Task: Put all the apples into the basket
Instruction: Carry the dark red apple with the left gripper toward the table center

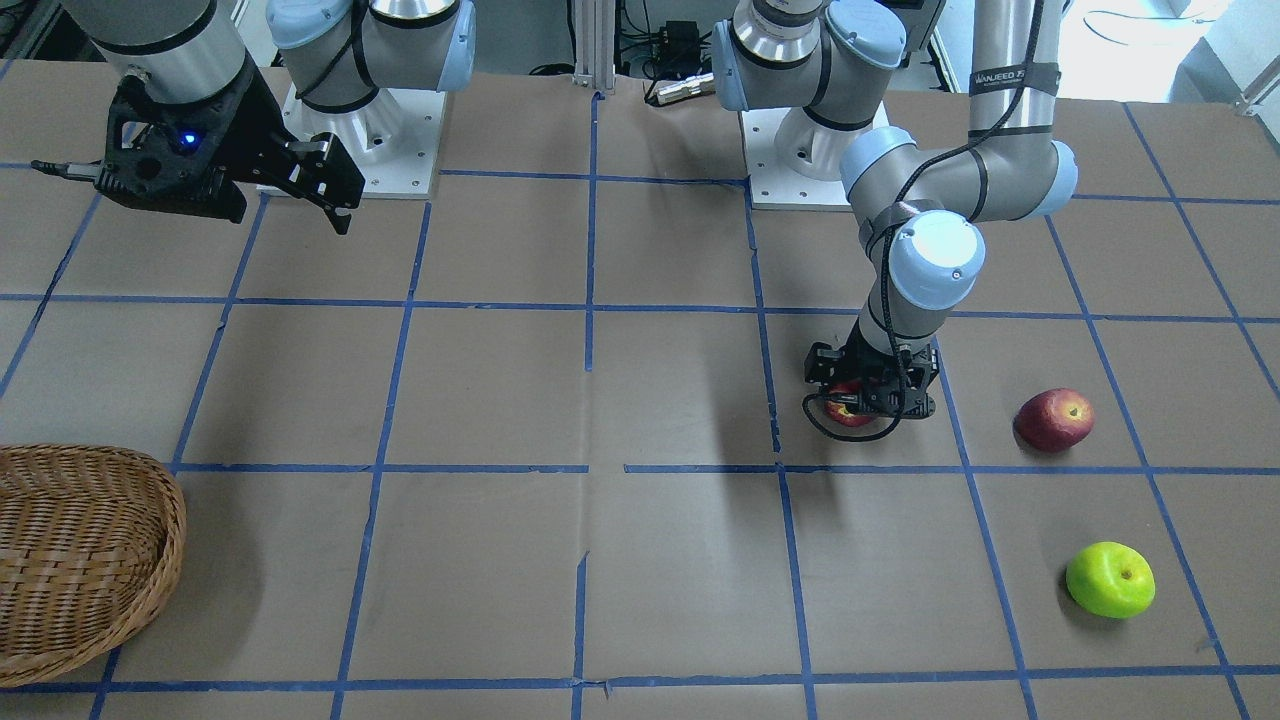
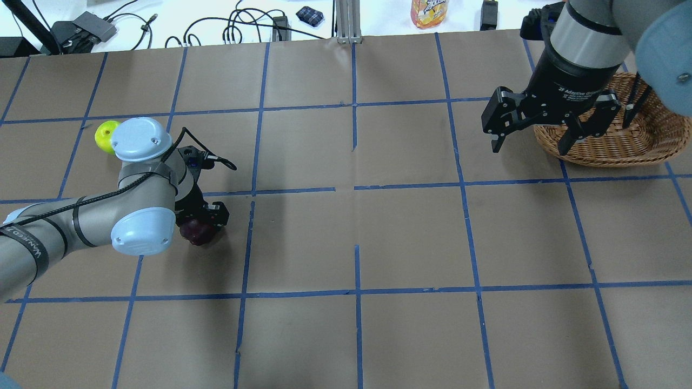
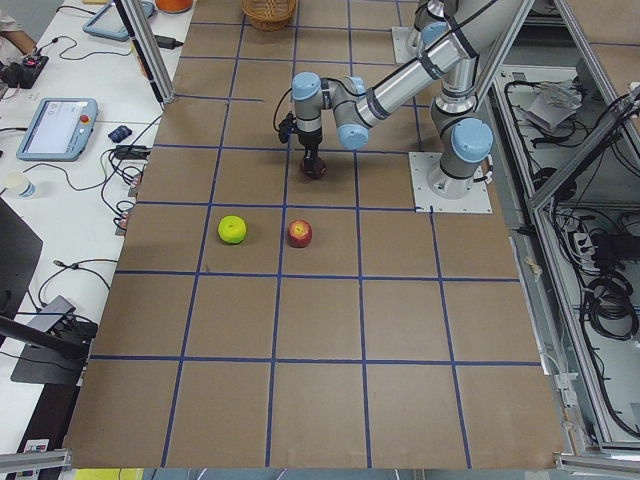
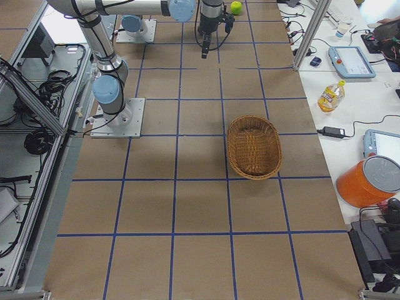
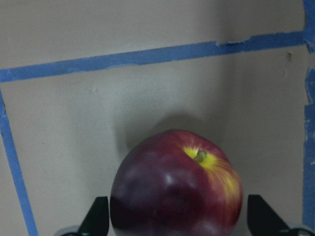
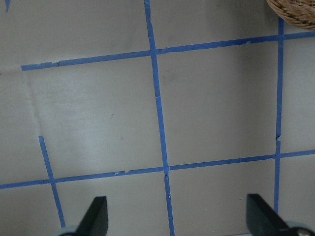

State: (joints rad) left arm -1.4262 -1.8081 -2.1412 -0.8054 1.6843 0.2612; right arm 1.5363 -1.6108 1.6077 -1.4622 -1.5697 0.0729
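The left hand is set wide about a dark red apple on the surface, its fingers shown at either side, not yet closed. The basket lies well apart from this apple, its long axis directed toward it. The other red apple and the green apple lie even farther from the basket. The right hand, wide and empty, is held raised near the basket on the side facing the apples, where the approach is judged tightest.
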